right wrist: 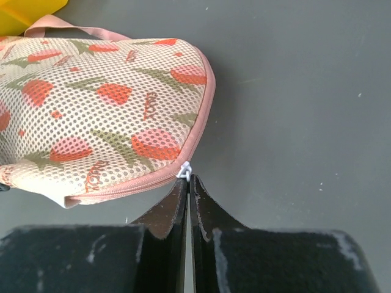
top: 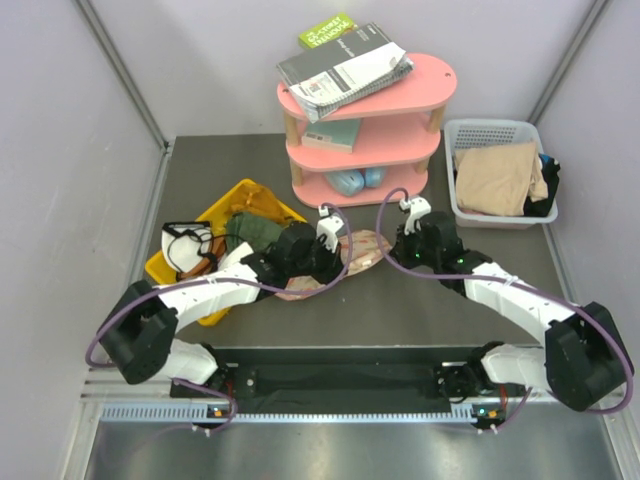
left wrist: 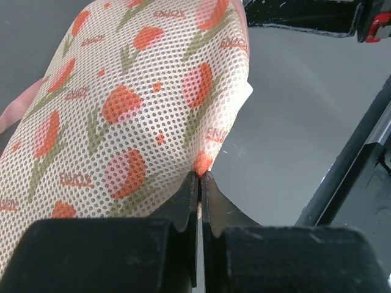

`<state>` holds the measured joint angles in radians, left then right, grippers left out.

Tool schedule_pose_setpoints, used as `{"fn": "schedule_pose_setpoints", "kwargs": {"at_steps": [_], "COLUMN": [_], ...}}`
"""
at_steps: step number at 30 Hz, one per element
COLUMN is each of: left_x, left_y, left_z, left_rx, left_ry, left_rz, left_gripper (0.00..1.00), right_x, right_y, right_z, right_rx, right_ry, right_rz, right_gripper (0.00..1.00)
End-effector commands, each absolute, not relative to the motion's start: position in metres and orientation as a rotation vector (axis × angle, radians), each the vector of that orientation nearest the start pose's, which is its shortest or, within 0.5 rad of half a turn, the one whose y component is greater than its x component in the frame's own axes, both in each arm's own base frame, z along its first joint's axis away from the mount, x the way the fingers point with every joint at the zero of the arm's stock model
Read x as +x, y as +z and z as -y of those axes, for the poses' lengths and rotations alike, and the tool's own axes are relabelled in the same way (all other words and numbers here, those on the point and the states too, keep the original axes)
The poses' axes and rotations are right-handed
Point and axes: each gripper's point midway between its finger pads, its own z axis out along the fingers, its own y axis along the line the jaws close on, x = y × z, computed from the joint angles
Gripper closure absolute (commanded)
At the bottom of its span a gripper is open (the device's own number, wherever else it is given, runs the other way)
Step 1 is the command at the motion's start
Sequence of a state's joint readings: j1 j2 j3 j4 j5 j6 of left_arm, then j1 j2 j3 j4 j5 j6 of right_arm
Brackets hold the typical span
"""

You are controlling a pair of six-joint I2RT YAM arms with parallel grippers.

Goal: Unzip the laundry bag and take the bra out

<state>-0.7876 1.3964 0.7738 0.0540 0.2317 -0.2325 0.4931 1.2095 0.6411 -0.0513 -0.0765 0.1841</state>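
Note:
The laundry bag (top: pixel 362 250) is held up above the dark table between my two grippers, a cream mesh pouch with red fruit print and pink trim. My left gripper (left wrist: pixel 200 176) is shut on the bag's (left wrist: pixel 122 110) near edge, pinching a fold of fabric. From the other side my right gripper (right wrist: pixel 188 178) is shut on the small silver zipper pull (right wrist: pixel 184 170) at the bag's (right wrist: pixel 104 116) pink zipper seam. The zipper looks closed along the visible seam. A thin pink strap (right wrist: pixel 73 29) trails off the bag's far side. The bra is hidden.
A yellow bin (top: pixel 262 193) with an olive cloth (top: pixel 255 228) and cables sits behind the left arm. A pink shelf (top: pixel 365 130) carrying books stands at the back centre. At the back right, a white basket (top: pixel 490 127) holds a beige cloth (top: pixel 495 175).

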Motion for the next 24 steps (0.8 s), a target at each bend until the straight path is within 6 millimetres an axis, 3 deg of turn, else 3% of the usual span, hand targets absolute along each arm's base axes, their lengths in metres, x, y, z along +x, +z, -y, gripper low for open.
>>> {"fn": "schedule_pose_setpoints", "kwargs": {"at_steps": [1,7,12,17,21,24], "left_x": [0.234,0.241,0.263,0.278,0.285,0.276], "left_y": [0.121,0.117,0.132,0.13,0.116,0.109], "left_z": [0.309,0.324,0.35,0.37,0.356,0.344], "left_rx": [0.746,0.792,0.836,0.897,0.862,0.845], "left_ry": [-0.86,-0.891,-0.908,-0.912,-0.812,-0.803], "left_rz": [-2.091,-2.065,-2.0,-1.961,-1.994,-2.026], "left_gripper": [1.0,1.0,1.0,1.0,1.0,1.0], "right_x": [0.304,0.295,0.283,0.272,0.262,0.253], "right_y": [0.109,0.117,0.129,0.139,0.133,0.126], "right_z": [-0.174,-0.161,-0.139,-0.127,-0.134,-0.154], "right_rx": [-0.368,-0.307,-0.216,-0.161,-0.182,-0.236], "right_ry": [0.431,0.382,0.292,0.257,0.307,0.402], "right_rz": [-2.174,-2.218,-2.259,-2.278,-2.301,-2.316], "right_gripper": [1.0,1.0,1.0,1.0,1.0,1.0]}}
